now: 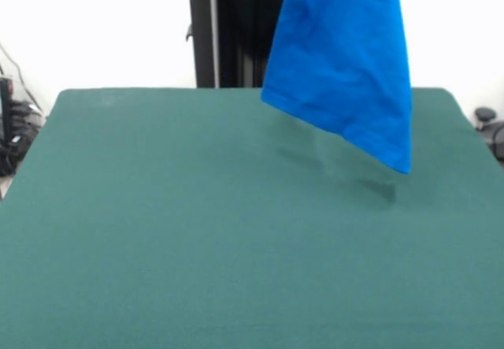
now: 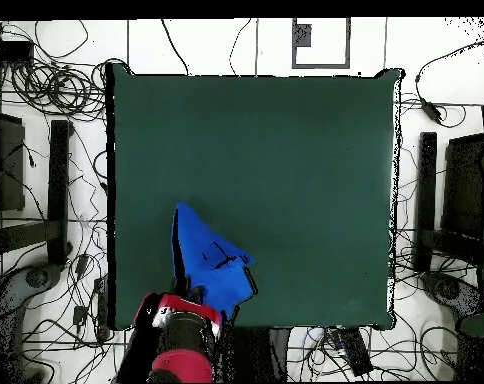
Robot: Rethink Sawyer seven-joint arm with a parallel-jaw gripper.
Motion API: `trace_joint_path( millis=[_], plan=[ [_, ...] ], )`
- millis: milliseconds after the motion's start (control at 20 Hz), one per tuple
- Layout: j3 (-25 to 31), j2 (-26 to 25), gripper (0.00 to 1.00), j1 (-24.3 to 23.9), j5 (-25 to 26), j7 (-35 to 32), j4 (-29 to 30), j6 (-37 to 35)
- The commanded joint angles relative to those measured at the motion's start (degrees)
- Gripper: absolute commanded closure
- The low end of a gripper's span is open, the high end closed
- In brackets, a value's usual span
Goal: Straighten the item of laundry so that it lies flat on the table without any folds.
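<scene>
Shirt [image 1: 342, 57]: bright blue, hanging in the air from a point above the front view's top edge; plain side showing, no print visible. It drapes to a slanted hem whose lowest corner comes close to the worktop [image 1: 197, 239], with a faint shadow beneath it.
Position: in the front view, over the far right part of the worktop; from overhead, the shirt [image 2: 208, 265] sits near the edge closest to the robot base, left of centre.
Why held so: judged, lifting by one point lets the cloth's own weight pull folds out before it is laid down; the task is not yet done, since the shirt hangs bunched, not flat.
Arm [image 2: 181, 340]: red and black, seen overhead just below the shirt.
Claw: clamped on the shirt, which hangs from it.
Worktop: dark green, felt-like, much wider than the shirt; nothing else lies on it.
Room: white wall and a dark pedestal [image 1: 232, 34] behind; overhead, many cables [image 2: 46, 90] on a pale floor and dark stands either side.
</scene>
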State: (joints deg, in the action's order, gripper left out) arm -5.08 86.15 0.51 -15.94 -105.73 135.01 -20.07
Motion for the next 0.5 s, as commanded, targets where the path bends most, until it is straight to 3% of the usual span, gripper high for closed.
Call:
trace_joint_path(
  millis=[50,500],
  plan=[
    [-0.31,4.35,1.0,-1.41,-3.27,9.67,21.93,4.27],
    [4.93,4.78,1.0,-3.12,-7.39,10.27,24.92,8.21]
  ],
)
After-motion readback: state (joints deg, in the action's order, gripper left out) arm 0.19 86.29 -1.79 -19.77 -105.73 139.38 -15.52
